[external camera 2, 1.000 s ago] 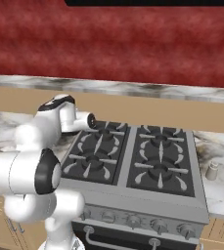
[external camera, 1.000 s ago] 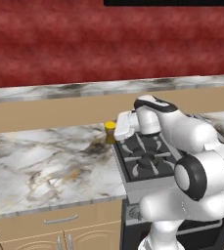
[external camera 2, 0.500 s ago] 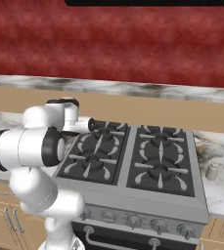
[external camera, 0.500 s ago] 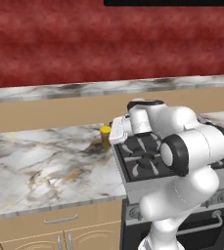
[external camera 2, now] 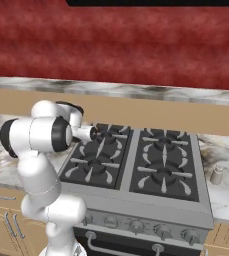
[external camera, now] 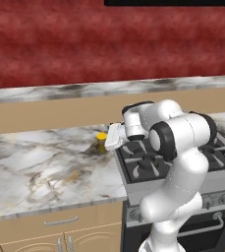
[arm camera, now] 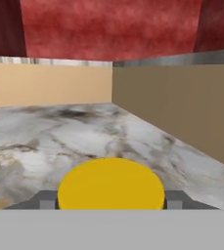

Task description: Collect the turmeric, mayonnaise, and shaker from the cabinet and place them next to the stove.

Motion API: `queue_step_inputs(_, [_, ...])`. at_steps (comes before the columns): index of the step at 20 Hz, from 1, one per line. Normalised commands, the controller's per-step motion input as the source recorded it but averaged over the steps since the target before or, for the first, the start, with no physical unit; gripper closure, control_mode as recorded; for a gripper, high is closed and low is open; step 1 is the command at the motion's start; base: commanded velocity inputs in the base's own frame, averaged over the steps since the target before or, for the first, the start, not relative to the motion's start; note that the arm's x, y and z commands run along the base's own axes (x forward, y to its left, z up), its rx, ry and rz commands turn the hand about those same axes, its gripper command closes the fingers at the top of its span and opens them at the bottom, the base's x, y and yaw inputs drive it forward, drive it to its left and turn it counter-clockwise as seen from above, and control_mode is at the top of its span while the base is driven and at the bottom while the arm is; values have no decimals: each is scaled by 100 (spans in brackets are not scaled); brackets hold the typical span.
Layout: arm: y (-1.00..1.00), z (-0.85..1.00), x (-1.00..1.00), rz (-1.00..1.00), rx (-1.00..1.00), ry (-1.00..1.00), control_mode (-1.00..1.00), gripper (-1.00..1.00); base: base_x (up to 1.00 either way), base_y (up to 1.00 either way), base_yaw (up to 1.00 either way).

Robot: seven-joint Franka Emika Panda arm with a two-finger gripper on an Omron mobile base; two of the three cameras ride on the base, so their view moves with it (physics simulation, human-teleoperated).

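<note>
Looking over the marbled table (external camera: 40, 167) under a red wall (external camera: 84, 44) (tan backsplash below), I see the gripper (arm camera: 111, 199) pinching the turmeric (external camera: 101, 142), just left of the stove (external camera 2: 136, 165); the shaker (external camera 2: 216, 174) stands right of it.

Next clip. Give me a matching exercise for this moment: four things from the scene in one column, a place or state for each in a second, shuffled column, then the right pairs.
Things:
1. turmeric
2. shaker
3. stove
4. pincer

Places or states:
A. on the marble counter to the right of the cooktop
B. between the two stretches of counter, burners bare
C. on the counter at the stove's left edge, yellow lid up
D. fingers either side of the yellow lid

Pairs: 1-C, 2-A, 3-B, 4-D
</note>
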Motion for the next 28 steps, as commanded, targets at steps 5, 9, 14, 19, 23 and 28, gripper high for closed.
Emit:
queue_step_inputs(5, [0,-37,25,1,0,0,-100,100,0,0,0])
queue_step_inputs(9, [0,-37,20,1,0,0,-100,100,0,0,0])
queue_step_inputs(14, [2,-36,20,0,0,0,-100,100,0,0,0])
queue_step_inputs(19, [3,-39,16,0,-1,0,-100,-100,0,0,0])
queue_step_inputs(23, [0,-15,-8,1,0,-6,-100,-100,0,0,0])
queue_step_inputs(28, [-1,5,-41,0,0,-12,-100,-100,0,0,0])
